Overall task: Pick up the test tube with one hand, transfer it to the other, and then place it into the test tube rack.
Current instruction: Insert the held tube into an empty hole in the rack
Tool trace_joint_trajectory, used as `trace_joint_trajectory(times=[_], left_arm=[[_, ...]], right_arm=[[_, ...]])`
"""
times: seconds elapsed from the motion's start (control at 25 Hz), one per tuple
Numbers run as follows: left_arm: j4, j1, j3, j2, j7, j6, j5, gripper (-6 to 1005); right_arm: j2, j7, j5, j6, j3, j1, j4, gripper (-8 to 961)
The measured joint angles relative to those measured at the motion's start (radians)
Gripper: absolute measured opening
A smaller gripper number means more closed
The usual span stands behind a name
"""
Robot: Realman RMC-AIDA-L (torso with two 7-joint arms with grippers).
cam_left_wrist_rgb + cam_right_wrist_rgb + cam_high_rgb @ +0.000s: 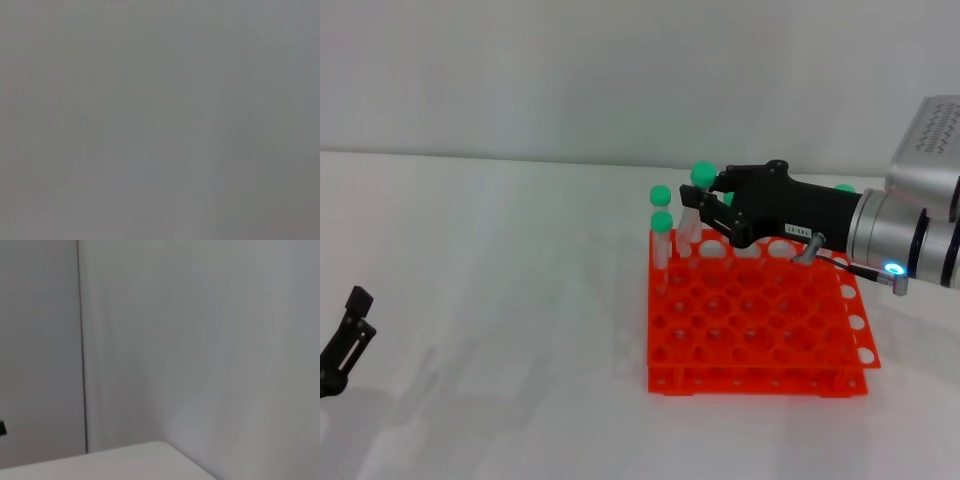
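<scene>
Low at about eight o'clock in the head view, the left gripper (348, 338) sits parked over the white counter (490, 300), well apart from everything else; whether its fingers are apart or together cannot be told. Toward four o'clock stands the test tube rack (755, 330), bright orange-red, its grid of round holes mostly vacant. Two green-capped tubes (661, 235) stand upright in holes at the rack's far left corner. Just beside them, at the far edge, the right gripper (710, 205) reaches in from three o'clock and is clamped on the test tube (698, 190), which is held roughly upright above the rack's back row. Behind the counter rises a plain pale wall (570, 70).
</scene>
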Motion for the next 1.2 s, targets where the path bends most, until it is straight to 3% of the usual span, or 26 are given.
trace_joint_trajectory(times=[1.2], left_arm=[[-0.001, -0.021, 0.003, 0.003, 0.001, -0.006, 0.024, 893]], right_arm=[[0.004, 0.033, -0.040, 0.109, -0.046, 0.007, 0.004, 205]])
